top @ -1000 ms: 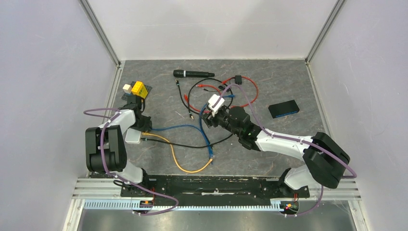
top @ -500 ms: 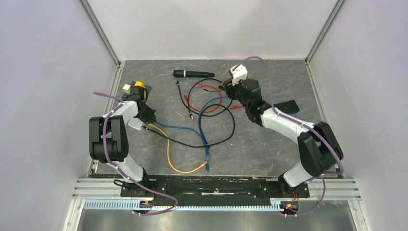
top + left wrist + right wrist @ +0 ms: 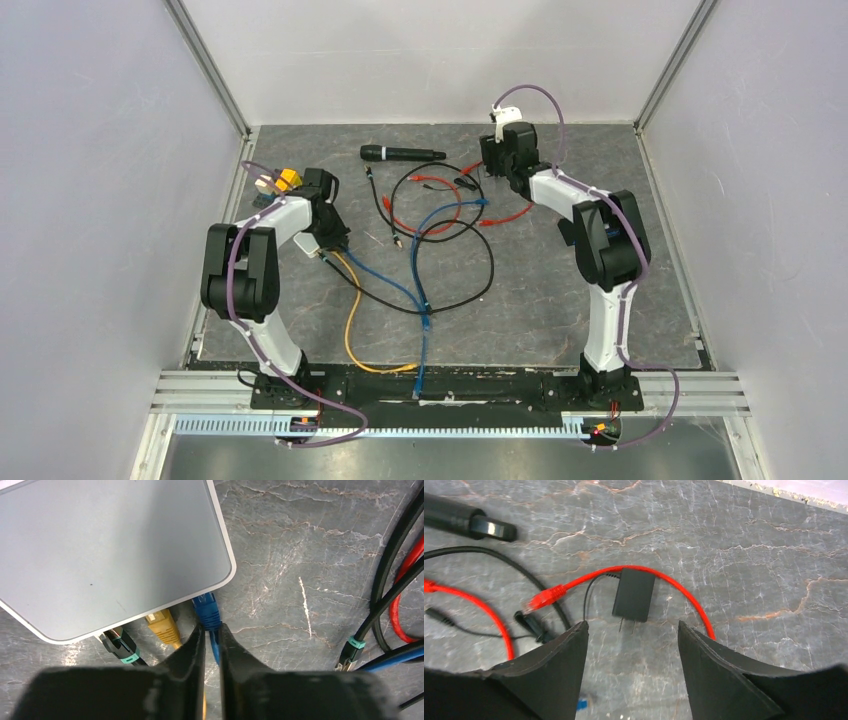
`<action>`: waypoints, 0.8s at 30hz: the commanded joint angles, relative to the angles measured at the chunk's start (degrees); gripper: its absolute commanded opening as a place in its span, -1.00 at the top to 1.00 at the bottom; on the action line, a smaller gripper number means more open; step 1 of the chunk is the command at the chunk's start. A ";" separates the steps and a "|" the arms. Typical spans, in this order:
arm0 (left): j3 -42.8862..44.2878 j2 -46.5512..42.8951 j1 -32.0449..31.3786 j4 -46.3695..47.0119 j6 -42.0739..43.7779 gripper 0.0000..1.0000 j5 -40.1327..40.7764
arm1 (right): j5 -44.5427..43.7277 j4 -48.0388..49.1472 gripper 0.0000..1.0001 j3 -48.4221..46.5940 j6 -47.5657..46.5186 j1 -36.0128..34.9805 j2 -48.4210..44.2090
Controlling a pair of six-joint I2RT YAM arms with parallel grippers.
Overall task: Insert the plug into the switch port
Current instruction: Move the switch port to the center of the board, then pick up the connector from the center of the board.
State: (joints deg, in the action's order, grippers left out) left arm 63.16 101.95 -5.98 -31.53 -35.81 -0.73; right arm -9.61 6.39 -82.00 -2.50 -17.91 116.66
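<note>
The left gripper point(image 3: 212, 629) is nearly closed, its two fingers pinching the blue cable point(image 3: 215, 647) directly behind the blue plug point(image 3: 207, 609). The plug points away from the jaws, and its nose meets the near long edge of the pale grey switch box point(image 3: 100, 545), close to the rounded corner. The socket itself is hidden under the rim, so whether the plug is fully seated cannot be told. Just beside it on the same edge sit a yellow plug point(image 3: 162, 625) and a black plug with a teal ring point(image 3: 120, 647). Across the marbled grey table point(image 3: 310, 555), well apart, the right gripper point(image 3: 632, 626) hangs wide open and holds nothing, above a black power adapter point(image 3: 634, 594) and a red cable point(image 3: 499, 622).
</note>
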 commanded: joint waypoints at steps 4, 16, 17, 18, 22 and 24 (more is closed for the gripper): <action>4.34 -2.19 0.18 -2.66 5.58 0.25 -4.04 | 1.42 -3.87 -0.43 -12.35 1.16 1.58 9.02; -0.70 -16.47 -0.18 -6.02 9.24 -0.29 -5.23 | 0.11 -9.09 -0.28 -22.59 2.35 1.73 18.76; -1.74 -17.98 -0.17 -6.32 9.26 -0.29 -5.07 | -0.87 -9.14 -0.28 -22.54 2.41 1.74 18.85; -2.54 -19.84 -0.17 -6.56 9.40 -0.29 -5.42 | -2.22 -9.21 -0.28 -22.38 2.41 1.74 18.95; -5.82 -25.77 -0.17 -8.13 9.72 -0.30 -6.25 | -3.46 -9.44 -0.23 -22.52 3.83 1.74 19.90; -7.50 -28.46 -0.17 -8.29 9.93 -0.30 -6.11 | -3.04 -9.68 0.03 -22.30 4.34 1.71 19.90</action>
State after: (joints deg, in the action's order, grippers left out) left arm 58.26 78.43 -5.89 -38.09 -28.86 -5.72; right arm -11.07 -3.05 -102.04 -0.21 -16.27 135.90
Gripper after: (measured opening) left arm 0.645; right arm 0.577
